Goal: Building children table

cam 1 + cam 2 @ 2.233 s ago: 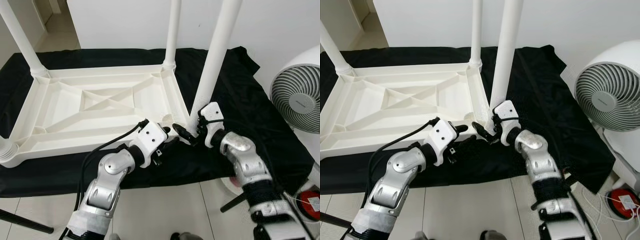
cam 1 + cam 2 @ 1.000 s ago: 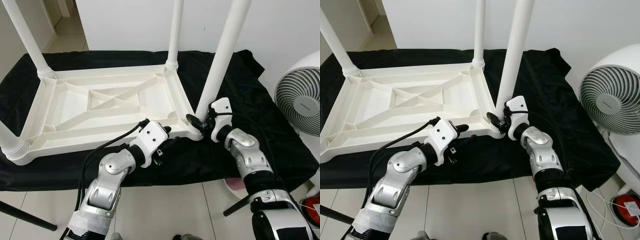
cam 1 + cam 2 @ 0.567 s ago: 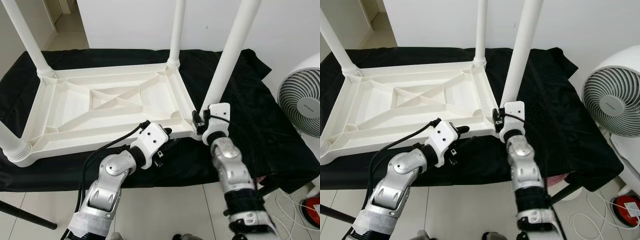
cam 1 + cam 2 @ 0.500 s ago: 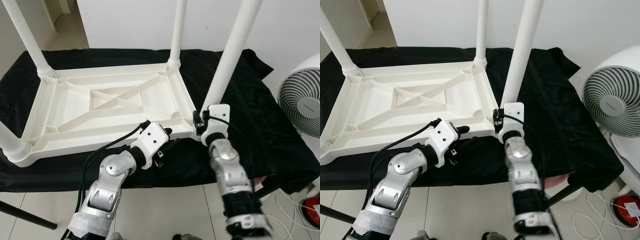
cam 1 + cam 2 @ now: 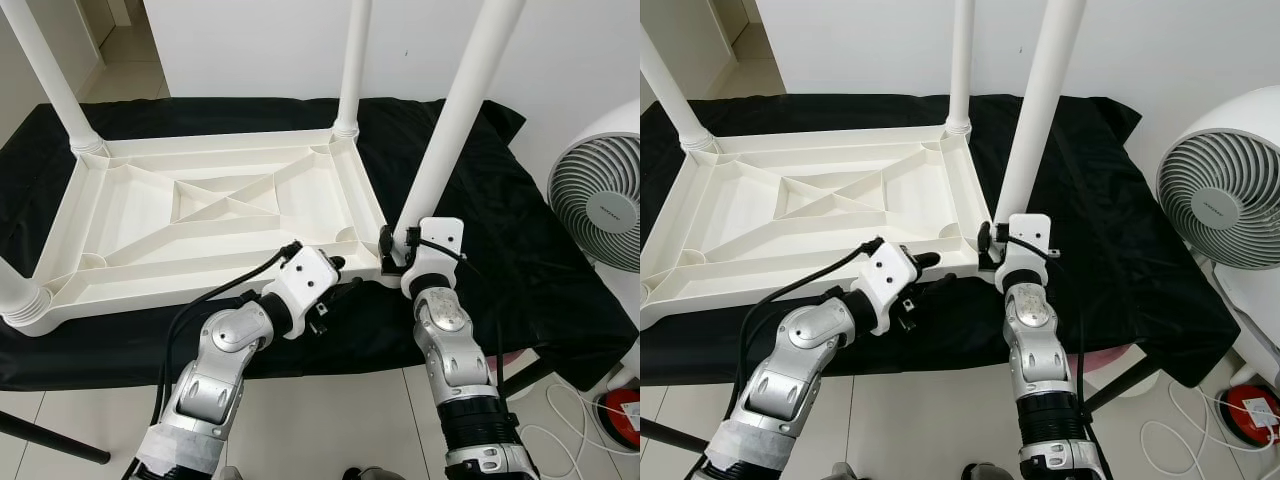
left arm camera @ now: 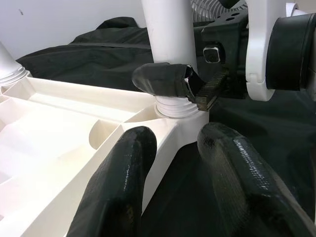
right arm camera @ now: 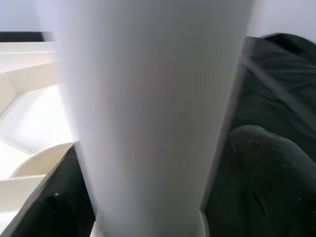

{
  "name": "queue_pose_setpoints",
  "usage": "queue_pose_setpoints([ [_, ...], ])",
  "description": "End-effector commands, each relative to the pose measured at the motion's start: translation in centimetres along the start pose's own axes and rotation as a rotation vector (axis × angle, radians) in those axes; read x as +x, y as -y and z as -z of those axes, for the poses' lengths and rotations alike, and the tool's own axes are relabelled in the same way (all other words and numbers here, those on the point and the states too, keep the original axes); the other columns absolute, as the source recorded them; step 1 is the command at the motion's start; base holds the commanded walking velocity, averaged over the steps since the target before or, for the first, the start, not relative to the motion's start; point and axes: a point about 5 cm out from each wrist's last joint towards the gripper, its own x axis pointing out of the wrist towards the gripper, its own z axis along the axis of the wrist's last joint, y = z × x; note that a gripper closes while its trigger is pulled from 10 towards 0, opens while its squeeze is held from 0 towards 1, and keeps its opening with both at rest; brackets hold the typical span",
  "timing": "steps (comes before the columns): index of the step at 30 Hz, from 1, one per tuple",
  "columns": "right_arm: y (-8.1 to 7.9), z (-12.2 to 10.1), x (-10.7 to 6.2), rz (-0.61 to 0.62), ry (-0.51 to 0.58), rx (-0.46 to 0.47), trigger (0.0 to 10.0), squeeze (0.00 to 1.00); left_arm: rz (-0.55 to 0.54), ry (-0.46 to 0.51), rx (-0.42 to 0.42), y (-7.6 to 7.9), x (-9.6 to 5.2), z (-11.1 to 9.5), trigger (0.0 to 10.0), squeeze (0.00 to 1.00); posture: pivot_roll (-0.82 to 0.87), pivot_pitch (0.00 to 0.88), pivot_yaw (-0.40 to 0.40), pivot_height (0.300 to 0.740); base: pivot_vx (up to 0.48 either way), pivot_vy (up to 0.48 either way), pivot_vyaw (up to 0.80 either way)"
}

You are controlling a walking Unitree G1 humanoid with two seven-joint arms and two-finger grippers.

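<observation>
The right gripper [image 7: 148, 197] has its two black fingers [image 7: 269, 168] open around the foot of the near-right leg [image 5: 455, 110], one on either side of the white tube just above the collar where it enters its socket. The pose looks meant to turn or press the leg home in the corner. The left gripper [image 6: 170, 168] has its fingers [image 6: 123, 177] spread and holding nothing; they straddle the near rim of the upturned table top [image 5: 200, 215] close to that same corner, probably to steady the frame against the twisting.

The table top lies underside up on a black cloth [image 5: 500, 230], its ribbed underside facing the ceiling. The near-right corner sits toward the cloth's right side, near its front edge. Three more legs stand in the other corners: far-right leg [image 5: 350, 60], far-left leg [image 5: 45, 75] and near-left leg [image 5: 15, 290]. A white fan [image 5: 595, 200] stands off the cloth's right edge.

The left wrist view shows the collar seated in the socket and one right finger across the tube, detail the head views hide behind the wrist housing. The right wrist view gives the blurred tube between its fingers.
</observation>
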Motion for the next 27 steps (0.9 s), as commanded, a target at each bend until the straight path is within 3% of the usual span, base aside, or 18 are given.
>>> queue_pose_setpoints([
  [1, -0.1, -0.2, 0.2, -0.069, 0.005, 0.011, 10.0, 1.00, -0.095, -0.002, -0.002, -0.3, 0.0, 0.1, 10.0, 0.00, -0.11, 0.035, -0.012, 0.740, 0.000, 0.000, 0.00],
  [3, -0.1, -0.2, 0.2, -0.069, 0.005, 0.011, 10.0, 1.00, -0.095, -0.002, -0.002, -0.3, 0.0, 0.1, 10.0, 0.00, -0.11, 0.035, -0.012, 0.740, 0.000, 0.000, 0.00],
  [4, 0.0, -0.3, 0.4, -0.166, 0.006, 0.001, 10.0, 1.00, -0.094, -0.002, -0.002, -0.3, 0.0, 0.1, 10.0, 0.00, -0.11, 0.033, -0.012, 0.740, 0.000, 0.000, 0.00],
  [5, 0.0, -0.3, 0.4, -0.166, 0.006, 0.001, 10.0, 1.00, -0.094, -0.002, -0.002, -0.3, 0.0, 0.1, 10.0, 0.00, -0.11, 0.033, -0.012, 0.740, 0.000, 0.000, 0.00],
  [6, 0.8, -0.2, 0.8, -0.306, -0.016, -0.029, 10.0, 0.00, -0.094, -0.001, 0.000, -0.3, 0.0, 0.0, 10.0, 0.00, -0.11, 0.029, -0.009, 0.740, 0.000, 0.000, 0.00],
  [9, 0.8, -0.2, 0.8, -0.306, -0.016, -0.029, 10.0, 0.00, -0.094, -0.001, 0.000, -0.3, 0.0, 0.0, 10.0, 0.00, -0.11, 0.029, -0.009, 0.740, 0.000, 0.000, 0.00],
  [11, 2.0, 0.2, 1.6, -0.527, -0.053, -0.100, 10.0, 0.00, -0.095, 0.003, 0.003, -0.6, 0.2, 0.0, 10.0, 0.00, -0.13, 0.023, 0.010, 0.740, 0.000, 0.000, 0.00],
  [13, 2.2, 0.4, 2.1, -0.660, -0.078, -0.147, 10.0, 0.00, -0.094, 0.006, 0.006, -0.8, 0.4, -0.1, 10.0, 0.00, -0.13, 0.023, 0.010, 0.740, 0.000, 0.000, 0.00],
  [27, 0.2, 0.4, 3.4, -0.815, -0.084, -0.185, 10.0, 0.00, -0.113, 0.011, 0.018, -1.3, 0.5, -0.3, 10.0, 0.00, -0.12, 0.018, 0.009, 0.740, 0.000, 0.000, 0.00],
])
